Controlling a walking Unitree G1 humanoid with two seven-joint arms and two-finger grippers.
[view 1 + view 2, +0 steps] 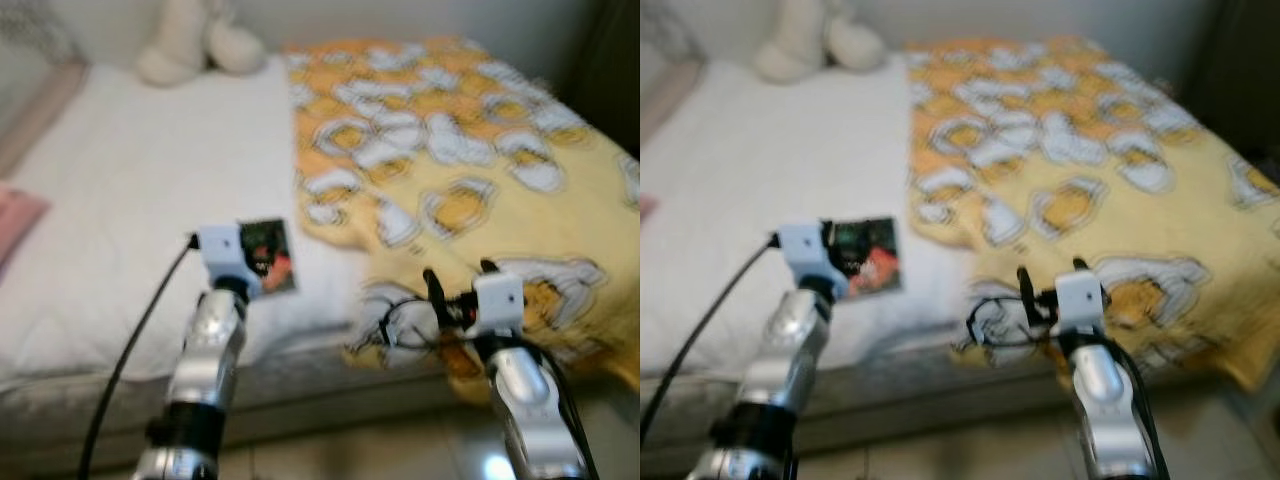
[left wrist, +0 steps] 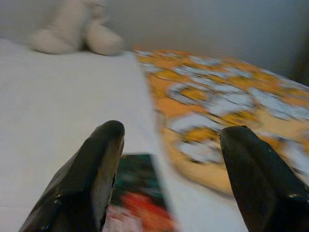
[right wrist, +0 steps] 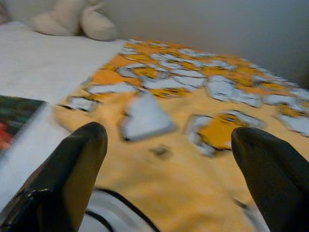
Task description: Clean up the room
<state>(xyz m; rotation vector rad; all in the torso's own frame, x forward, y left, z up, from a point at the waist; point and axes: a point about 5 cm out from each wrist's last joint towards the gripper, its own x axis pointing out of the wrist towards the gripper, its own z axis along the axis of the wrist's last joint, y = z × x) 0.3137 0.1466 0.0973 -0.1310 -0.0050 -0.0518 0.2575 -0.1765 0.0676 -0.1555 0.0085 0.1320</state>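
Note:
A bed with a white sheet (image 1: 130, 190) stands before me. A yellow patterned blanket (image 1: 470, 150) covers its right half, bunched at the near edge. A dark book or card with a red picture (image 1: 270, 255) lies on the sheet near the front edge. My left gripper (image 2: 169, 145) hovers open near that book. My right gripper (image 3: 169, 145) is open above the blanket's near edge (image 1: 410, 320). A cream plush toy (image 1: 195, 40) sits at the head of the bed.
A pink pillow or cloth (image 1: 18, 220) shows at the bed's left edge. The mattress side (image 1: 300, 385) and pale floor tiles (image 1: 400, 450) lie below my arms. A wall runs behind the bed.

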